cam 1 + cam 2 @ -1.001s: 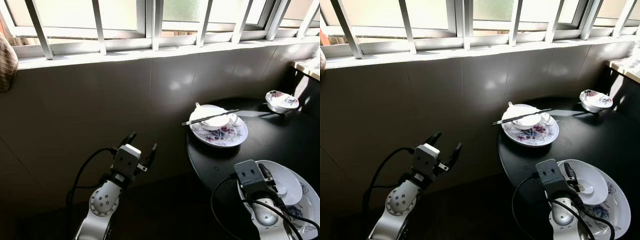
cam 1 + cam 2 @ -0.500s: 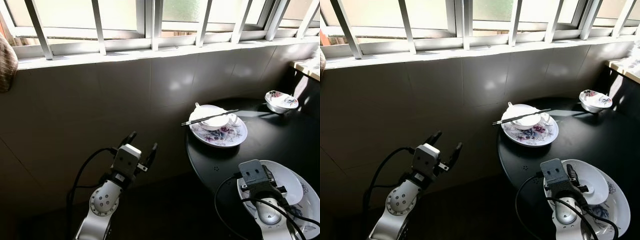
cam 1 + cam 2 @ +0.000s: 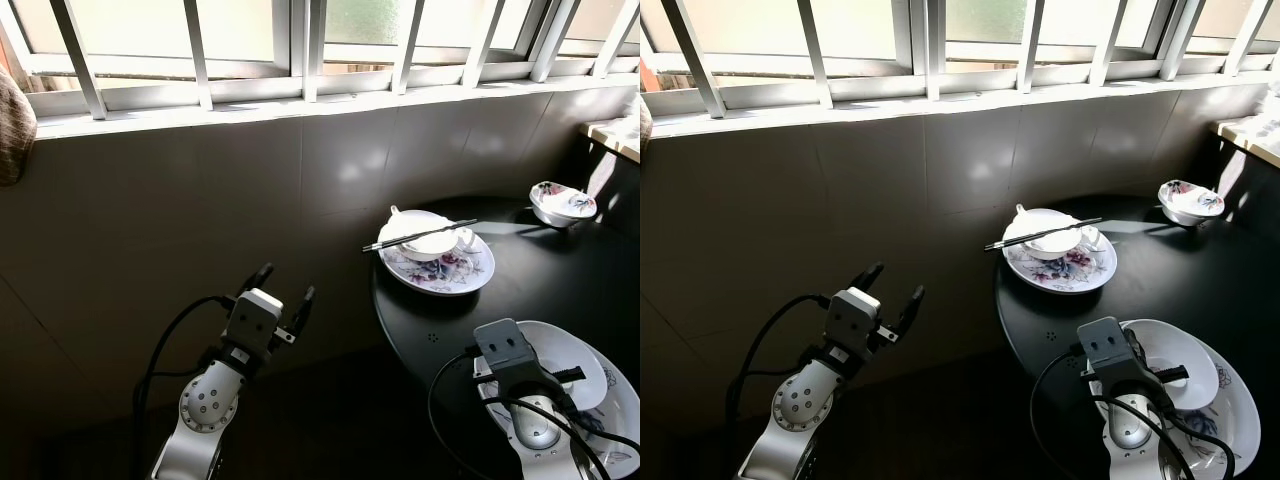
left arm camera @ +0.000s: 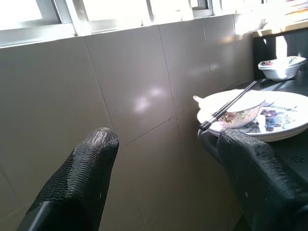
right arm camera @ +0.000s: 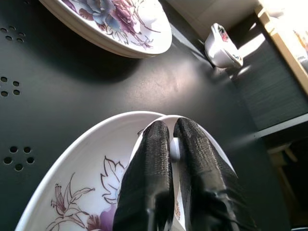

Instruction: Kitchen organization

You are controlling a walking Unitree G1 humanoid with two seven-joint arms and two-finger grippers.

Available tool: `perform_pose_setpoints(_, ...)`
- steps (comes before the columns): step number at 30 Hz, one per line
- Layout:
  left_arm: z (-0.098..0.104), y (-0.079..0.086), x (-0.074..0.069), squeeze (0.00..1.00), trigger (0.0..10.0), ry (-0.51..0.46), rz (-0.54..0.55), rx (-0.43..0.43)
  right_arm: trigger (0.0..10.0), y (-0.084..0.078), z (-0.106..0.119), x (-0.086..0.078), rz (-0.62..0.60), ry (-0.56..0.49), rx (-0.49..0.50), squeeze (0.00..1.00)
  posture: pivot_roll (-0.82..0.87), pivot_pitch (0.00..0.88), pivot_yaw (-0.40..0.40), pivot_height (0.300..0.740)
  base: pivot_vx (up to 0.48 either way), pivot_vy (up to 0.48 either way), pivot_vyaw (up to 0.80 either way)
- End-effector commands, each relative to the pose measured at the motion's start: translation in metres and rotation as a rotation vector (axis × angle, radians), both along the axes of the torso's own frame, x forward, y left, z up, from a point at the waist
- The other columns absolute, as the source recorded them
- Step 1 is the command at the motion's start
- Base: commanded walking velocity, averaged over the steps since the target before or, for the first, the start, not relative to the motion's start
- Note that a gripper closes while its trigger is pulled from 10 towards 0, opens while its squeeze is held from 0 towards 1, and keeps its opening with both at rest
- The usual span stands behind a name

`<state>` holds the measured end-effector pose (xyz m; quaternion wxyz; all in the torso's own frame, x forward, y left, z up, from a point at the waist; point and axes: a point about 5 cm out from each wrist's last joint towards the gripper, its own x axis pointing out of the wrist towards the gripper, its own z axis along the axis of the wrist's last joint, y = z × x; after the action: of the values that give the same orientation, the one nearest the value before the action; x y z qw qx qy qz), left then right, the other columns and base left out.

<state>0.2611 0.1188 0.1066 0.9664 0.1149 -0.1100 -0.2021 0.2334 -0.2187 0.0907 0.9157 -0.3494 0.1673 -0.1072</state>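
Right end effector point(image 5: 172, 159) pinching near bowl point(image 3: 1185, 352) rim, contact half-hidden

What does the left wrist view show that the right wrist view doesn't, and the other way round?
Left wrist view: the left gripper, jaws open, the tiled wall, and chopsticks across a bowl. Right wrist view: the right gripper, jaws shut on what looks like a white spoon handle, over the near plate. Both: the far flowered plate, the small bowl and the black table.
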Motion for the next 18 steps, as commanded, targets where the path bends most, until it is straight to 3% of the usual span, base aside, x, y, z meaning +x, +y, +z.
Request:
perform_pose_setpoints(1, -0.002, -0.002, 0.001, 0.0, 10.0, 0.003, -0.005, 0.01, 0.0, 0.0, 0.01, 0.002, 0.023, -0.049, -0.09, 0.0, -0.07, 0.0, -0.051, 0.74, 0.0, 0.0, 0.0)
perform_pose_setpoints(8, -0.002, -0.002, 0.001, 0.0, 10.0, 0.004, -0.005, 0.011, 0.0, 0.004, 0.021, 0.006, 0.091, -0.107, -0.228, 0.0, -0.07, 0.0, -0.05, 0.74, 0.0, 0.0, 0.0)
perform_pose_setpoints(13, -0.002, -0.003, 0.001, 0.0, 10.0, 0.003, -0.005, 0.011, 0.0, 0.012, 0.037, 0.012, 0.161, -0.204, -0.326, 0.0, -0.07, 0.0, -0.05, 0.74, 0.0, 0.0, 0.0)
perform_pose_setpoints(18, -0.001, -0.003, 0.001, 0.0, 10.0, -0.003, -0.001, 0.012, 0.0, 0.031, 0.06, 0.03, 0.309, -0.357, -0.399, 0.0, -0.07, 0.0, -0.046, 0.74, 0.0, 0.0, 0.0)
